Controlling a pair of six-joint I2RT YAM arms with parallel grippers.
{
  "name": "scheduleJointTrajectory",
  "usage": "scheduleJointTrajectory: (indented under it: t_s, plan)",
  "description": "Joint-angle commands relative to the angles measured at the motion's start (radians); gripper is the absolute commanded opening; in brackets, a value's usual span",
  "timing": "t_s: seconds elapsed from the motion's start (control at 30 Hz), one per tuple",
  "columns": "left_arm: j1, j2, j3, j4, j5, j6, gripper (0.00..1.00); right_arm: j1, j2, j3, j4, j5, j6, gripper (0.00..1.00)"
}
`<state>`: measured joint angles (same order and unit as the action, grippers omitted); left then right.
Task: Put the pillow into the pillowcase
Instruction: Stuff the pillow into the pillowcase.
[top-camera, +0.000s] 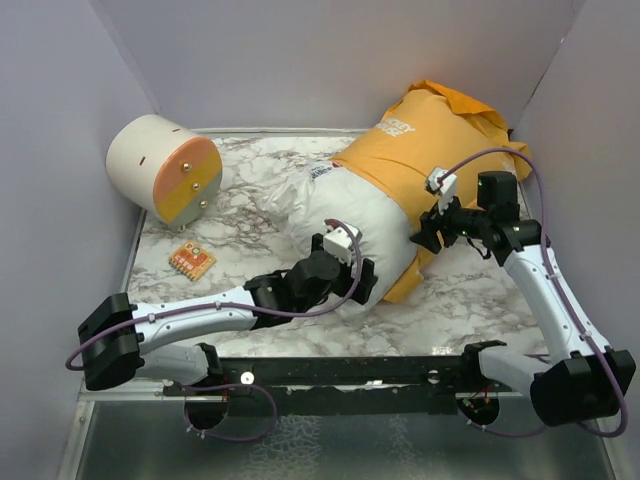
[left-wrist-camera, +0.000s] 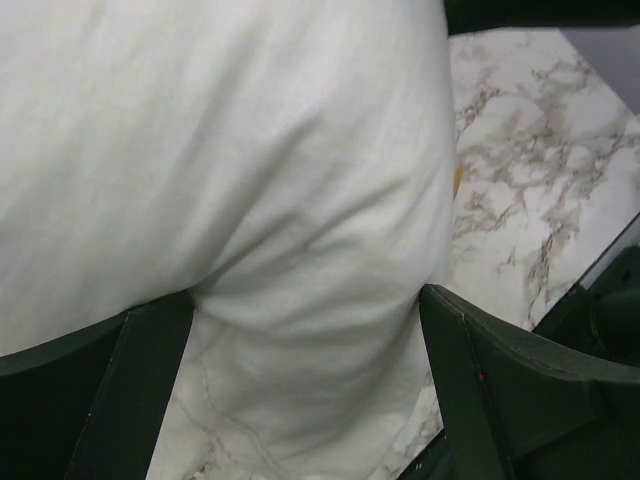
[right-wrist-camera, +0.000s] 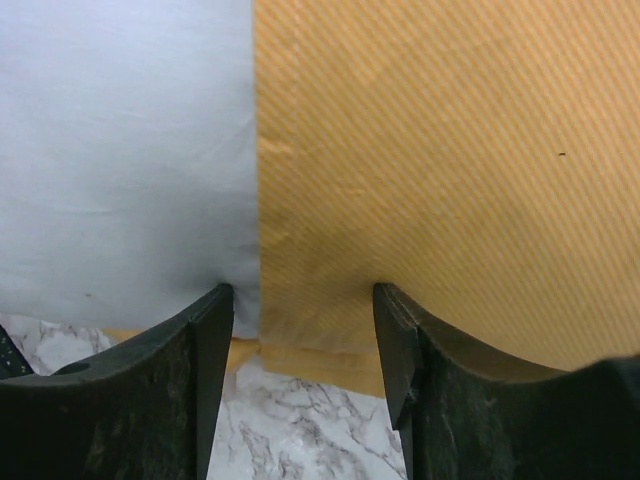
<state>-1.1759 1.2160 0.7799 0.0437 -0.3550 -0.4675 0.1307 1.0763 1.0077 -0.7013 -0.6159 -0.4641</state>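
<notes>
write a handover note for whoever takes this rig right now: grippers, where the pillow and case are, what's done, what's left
Left gripper: open, jaws straddling a bulge at the near end of the pillow.
Right gripper: jaws apart at the open edge of the pillowcase, not pinching it.
Things: both lie on the table, toward the back right.
Done: the pillow's far part is inside the pillowcase.
Left: the white near end is out; the pillowcase has to be drawn over it.
</notes>
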Motion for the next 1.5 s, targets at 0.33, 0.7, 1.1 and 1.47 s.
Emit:
scheduleJointTrajectory:
  t_s: [0.33,0.7,1.1,1.47]
  plan:
    - [0.167,0.255,0.132,0.241,0.113,0.019,0.86,-0.004,0.053,0.023,0.145,-0.088,0.010,0.03]
    - [0.305,0.405,0.308,0.378,0.364,0.027,0.08,0.096,0.304,0.343,-0.175,-0.728,-0.086,0.01]
    - [0.371,0.496,0.294,0.550,0.441,-0.161,0.00,0.082,0.331,0.237,-0.233,-0.607,-0.128,0.01]
    - [0.403,0.314,0.069,0.654,0.569,-0.171,0.02,-0.121,0.020,0.103,-0.008,-0.293,0.055,0.81]
